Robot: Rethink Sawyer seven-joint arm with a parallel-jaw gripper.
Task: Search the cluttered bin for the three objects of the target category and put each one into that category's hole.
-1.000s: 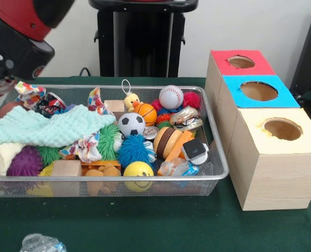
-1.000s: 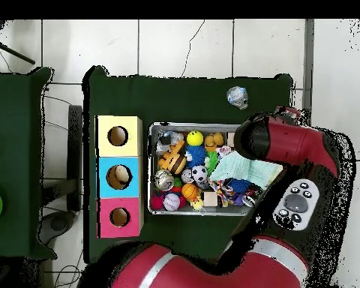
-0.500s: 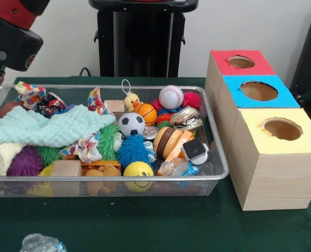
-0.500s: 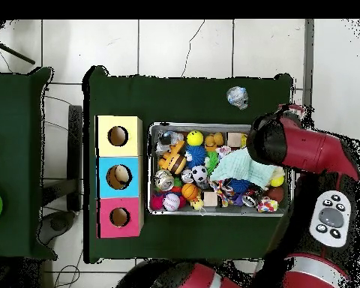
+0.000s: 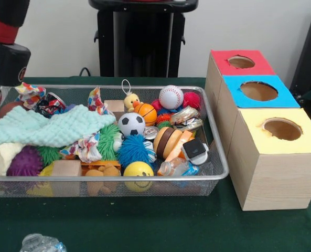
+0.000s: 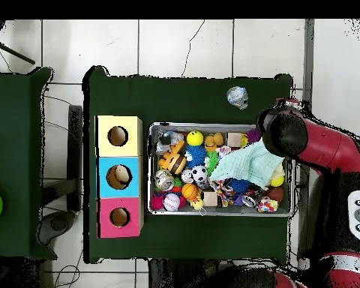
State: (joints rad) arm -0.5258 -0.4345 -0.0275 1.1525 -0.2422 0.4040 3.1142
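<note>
The red and black arm (image 6: 318, 150) reaches in from the lower right, its dark rounded end over the right end of the wire mesh bin (image 6: 220, 213); the pincer itself is hidden beneath it. Just left of that end lies a pale green cloth (image 6: 247, 165), with balls and toys crowding the bin farther left. Beyond the bin stand three boxes: yellow (image 6: 118, 136), blue (image 6: 118, 177), red (image 6: 119, 217). A crumpled clear bottle (image 6: 237, 97) lies on the green tabletop (image 6: 183, 97), up-left of the arm's end.
</note>
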